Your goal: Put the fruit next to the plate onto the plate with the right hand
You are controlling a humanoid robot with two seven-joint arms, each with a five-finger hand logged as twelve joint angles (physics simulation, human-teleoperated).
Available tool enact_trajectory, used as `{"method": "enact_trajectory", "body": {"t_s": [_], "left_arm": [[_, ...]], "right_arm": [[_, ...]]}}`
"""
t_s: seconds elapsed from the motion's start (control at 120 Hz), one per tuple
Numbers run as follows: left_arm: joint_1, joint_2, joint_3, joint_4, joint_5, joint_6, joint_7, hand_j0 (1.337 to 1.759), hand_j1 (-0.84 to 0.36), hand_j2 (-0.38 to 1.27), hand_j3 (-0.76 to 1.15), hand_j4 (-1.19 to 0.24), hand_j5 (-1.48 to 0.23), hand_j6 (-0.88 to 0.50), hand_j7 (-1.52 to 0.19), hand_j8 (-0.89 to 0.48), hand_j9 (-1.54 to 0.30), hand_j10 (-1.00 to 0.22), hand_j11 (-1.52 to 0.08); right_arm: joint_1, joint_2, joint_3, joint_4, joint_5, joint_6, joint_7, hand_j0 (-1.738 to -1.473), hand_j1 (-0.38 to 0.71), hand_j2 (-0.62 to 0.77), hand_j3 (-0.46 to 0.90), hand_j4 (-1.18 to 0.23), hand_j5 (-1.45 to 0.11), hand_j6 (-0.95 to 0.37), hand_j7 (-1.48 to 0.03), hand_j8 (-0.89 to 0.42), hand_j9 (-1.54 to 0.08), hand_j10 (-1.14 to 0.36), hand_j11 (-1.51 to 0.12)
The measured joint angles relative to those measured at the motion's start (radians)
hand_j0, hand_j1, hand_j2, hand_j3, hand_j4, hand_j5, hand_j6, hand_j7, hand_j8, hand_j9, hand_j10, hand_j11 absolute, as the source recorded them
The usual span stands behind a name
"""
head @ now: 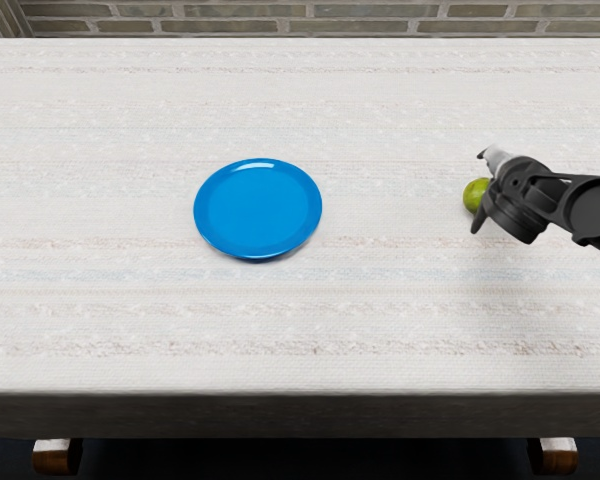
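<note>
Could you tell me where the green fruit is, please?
Head view: the green fruit sits on the table, far right of the blue plate, partly hidden by the right hand.

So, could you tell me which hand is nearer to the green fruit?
Right. The right hand is at the green fruit's right side, partly hiding it. The left hand is not in view.

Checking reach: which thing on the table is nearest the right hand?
The green fruit, partly hidden behind the right hand at the table's right side; the blue plate lies well apart, mid-table, holding nothing.
</note>
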Motion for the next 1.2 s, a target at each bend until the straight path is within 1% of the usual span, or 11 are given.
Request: {"method": "enact_trajectory", "body": {"t_s": [0.233, 0.542, 0.85, 0.9, 0.967, 0.975, 1.017, 1.033, 1.083, 1.15, 1.2], "left_arm": [[0.0, 0.0, 0.0, 0.0, 0.0, 0.0, 0.0, 1.658, 0.35, 0.0, 0.0, 0.0, 0.0, 0.0, 0.0, 0.0, 0.0, 0.0, 0.0], [0.0, 0.0, 0.0, 0.0, 0.0, 0.0, 0.0, 1.658, 0.35, 0.0, 0.0, 0.0, 0.0, 0.0, 0.0, 0.0, 0.0, 0.0, 0.0], [0.0, 0.0, 0.0, 0.0, 0.0, 0.0, 0.0, 1.658, 0.35, 0.0, 0.0, 0.0, 0.0, 0.0, 0.0, 0.0, 0.0, 0.0, 0.0], [0.0, 0.0, 0.0, 0.0, 0.0, 0.0, 0.0, 1.658, 0.35, 0.0, 0.0, 0.0, 0.0, 0.0, 0.0, 0.0, 0.0, 0.0, 0.0], [0.0, 0.0, 0.0, 0.0, 0.0, 0.0, 0.0, 1.658, 0.35, 0.0, 0.0, 0.0, 0.0, 0.0, 0.0, 0.0, 0.0, 0.0, 0.0], [0.0, 0.0, 0.0, 0.0, 0.0, 0.0, 0.0, 1.658, 0.35, 0.0, 0.0, 0.0, 0.0, 0.0, 0.0, 0.0, 0.0, 0.0, 0.0], [0.0, 0.0, 0.0, 0.0, 0.0, 0.0, 0.0, 1.658, 0.35, 0.0, 0.0, 0.0, 0.0, 0.0, 0.0, 0.0, 0.0, 0.0, 0.0], [0.0, 0.0, 0.0, 0.0, 0.0, 0.0, 0.0, 1.658, 0.35, 0.0, 0.0, 0.0, 0.0, 0.0, 0.0, 0.0, 0.0, 0.0, 0.0], [0.0, 0.0, 0.0, 0.0, 0.0, 0.0, 0.0, 1.658, 0.35, 0.0, 0.0, 0.0, 0.0, 0.0, 0.0, 0.0, 0.0, 0.0, 0.0], [0.0, 0.0, 0.0, 0.0, 0.0, 0.0, 0.0, 1.658, 0.35, 0.0, 0.0, 0.0, 0.0, 0.0, 0.0, 0.0, 0.0, 0.0, 0.0], [0.0, 0.0, 0.0, 0.0, 0.0, 0.0, 0.0, 1.658, 0.35, 0.0, 0.0, 0.0, 0.0, 0.0, 0.0, 0.0, 0.0, 0.0, 0.0]], "right_arm": [[0.001, 0.002, 0.0, -0.001, 0.0, 0.0, 0.0, -1.658, -0.15, -0.03, 0.0, -0.17, -0.22, -0.17, -0.22, -0.17, -0.22, -0.17, -0.22], [-0.006, 0.007, 0.0, -0.052, 0.0, -0.003, 0.0, -1.658, -0.09, -0.04, 0.0, -0.22, -0.28, -0.22, -0.28, -0.22, -0.28, -0.22, -0.28], [-0.016, 0.028, 0.0, -0.061, 0.005, -0.001, 0.0, -1.658, -0.05, -0.05, 0.0, -0.25, -0.32, -0.25, -0.32, -0.25, -0.32, -0.25, -0.32], [-0.016, 0.029, 0.001, -0.061, 0.009, 0.0, 0.0, -1.658, 0.02, -0.06, 0.0, -0.31, -0.4, -0.31, -0.4, -0.31, -0.4, -0.31, -0.4], [-0.019, 0.029, 0.01, -0.062, 0.014, 0.004, 0.0, -1.657, 0.16, -0.07, 0.0, -0.44, -0.58, -0.45, -0.58, -0.44, -0.58, -0.44, -0.58], [-0.021, 0.029, 0.014, -0.062, 0.015, 0.005, 0.0, -1.657, 0.18, -0.07, 0.0, -0.46, -0.6, -0.46, -0.6, -0.43, -0.6, -0.46, -0.6], [-0.029, 0.028, 0.032, -0.062, 0.013, 0.008, 0.0, -1.656, 0.23, 0.03, 0.0, -0.54, -0.7, -0.41, -0.7, -0.38, -0.7, -0.54, -0.7], [-0.032, 0.028, 0.039, -0.063, 0.012, 0.009, 0.001, -1.655, 0.25, 0.07, 0.0, -0.57, -0.74, -0.39, -0.73, -0.35, -0.74, -0.54, -0.74], [-0.039, 0.028, 0.054, -0.063, 0.012, 0.011, 0.002, -1.655, 0.28, 0.12, 0.0, -0.52, -0.84, -0.31, -0.82, -0.29, -0.84, -0.52, -0.84], [-0.044, 0.026, 0.066, -0.063, 0.013, 0.015, 0.004, -1.653, 0.29, 0.07, 0.0, -0.47, -0.95, -0.26, -0.91, -0.23, -0.94, -0.48, -0.94], [-0.045, 0.025, 0.072, -0.063, 0.014, 0.017, 0.005, -1.655, 0.31, 0.13, 0.0, -0.43, -1.01, -0.2, -0.96, -0.19, -1.0, -0.48, -1.0]]}}
